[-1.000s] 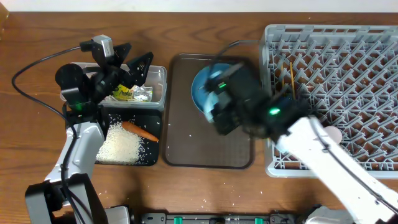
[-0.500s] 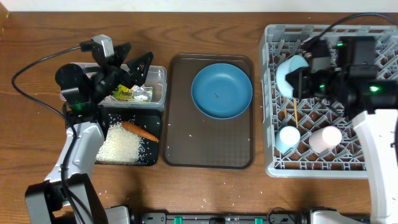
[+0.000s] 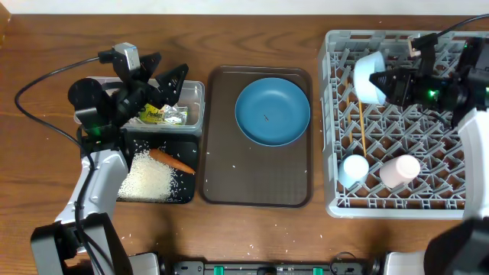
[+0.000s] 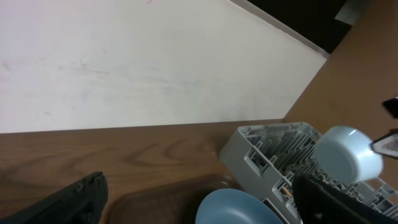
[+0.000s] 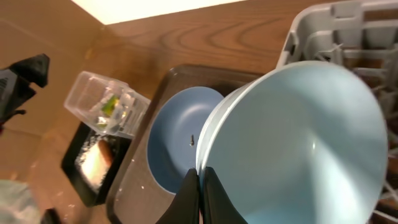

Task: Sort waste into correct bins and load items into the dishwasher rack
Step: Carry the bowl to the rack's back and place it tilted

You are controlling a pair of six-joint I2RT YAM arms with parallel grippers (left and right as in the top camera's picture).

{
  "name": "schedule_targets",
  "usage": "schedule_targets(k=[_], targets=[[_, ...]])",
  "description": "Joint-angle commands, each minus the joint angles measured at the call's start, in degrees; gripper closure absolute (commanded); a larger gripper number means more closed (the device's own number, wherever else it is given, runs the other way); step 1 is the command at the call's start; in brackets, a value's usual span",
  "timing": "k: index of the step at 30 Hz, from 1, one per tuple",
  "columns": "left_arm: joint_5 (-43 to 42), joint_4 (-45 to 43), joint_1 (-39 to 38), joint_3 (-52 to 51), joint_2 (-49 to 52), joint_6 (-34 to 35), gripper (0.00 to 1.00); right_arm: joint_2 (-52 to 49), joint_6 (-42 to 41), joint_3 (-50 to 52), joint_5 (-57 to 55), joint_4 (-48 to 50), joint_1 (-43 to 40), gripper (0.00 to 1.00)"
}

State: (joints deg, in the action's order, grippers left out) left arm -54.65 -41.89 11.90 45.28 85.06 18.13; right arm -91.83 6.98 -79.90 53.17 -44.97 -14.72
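The right arm has swung off the brown serving tray [image 3: 220, 137] and across to the dishwasher rack [image 3: 428, 137]. It has also gone a little farther back, so the small bowl [image 3: 368, 76] now hangs over the rack's far left corner. The left arm has not shifted.

The right hand [image 3: 388, 81] is clamped on the bowl's rim. It holds the bowl on edge with the opening turned towards the hand, probably so it can drop upright between the pegs. The left hand [image 3: 162, 76] has its fingers apart and holds nothing. It hovers over the clear tub [image 3: 195, 103], likely parked out of the way.

The right wrist view shows the fingertips [image 5: 199, 186] pinching the thin rim, which the overhead view hides. Only the overhead view shows the light blue cup [image 3: 354, 168], pinkish cup [image 3: 399, 169] and chopsticks [image 3: 361, 114] already racked. The blue plate [image 3: 273, 111] still lies on the tray. From the side, the left wrist view suggests the bowl is clear of the pegs.
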Motion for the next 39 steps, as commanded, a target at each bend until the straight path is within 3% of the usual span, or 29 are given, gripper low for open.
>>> schedule_targets(k=[1,5,14,23,33,39], targets=[[0.3,-0.4,0.0,0.0,-0.9,-0.7,0.04,-3.9,3.7,0.1,9.1,0.8,-1.7,0.99],[0.3,-0.4,0.0,0.0,-0.9,-0.7,0.04,-8.6,6.5,0.1,18.3,3.0,-3.1,0.99],[0.3,-0.4,0.0,0.0,-0.9,-0.7,0.04,-14.3,9.3,0.1,18.6,2.9,-3.8,0.99],[0.3,-0.4,0.0,0.0,-0.9,-0.7,0.04,-14.6,9.8,0.1,8.5,-0.3,-5.2,0.99],[0.3,-0.4,0.0,0.0,-0.9,-0.7,0.03,-14.6,9.7,0.1,5.7,-3.5,-10.1,0.99],[0.3,-0.4,0.0,0.0,-0.9,-0.7,0.03,-14.6,5.3,0.1,-5.3,-5.7,-12.7,0.98]])
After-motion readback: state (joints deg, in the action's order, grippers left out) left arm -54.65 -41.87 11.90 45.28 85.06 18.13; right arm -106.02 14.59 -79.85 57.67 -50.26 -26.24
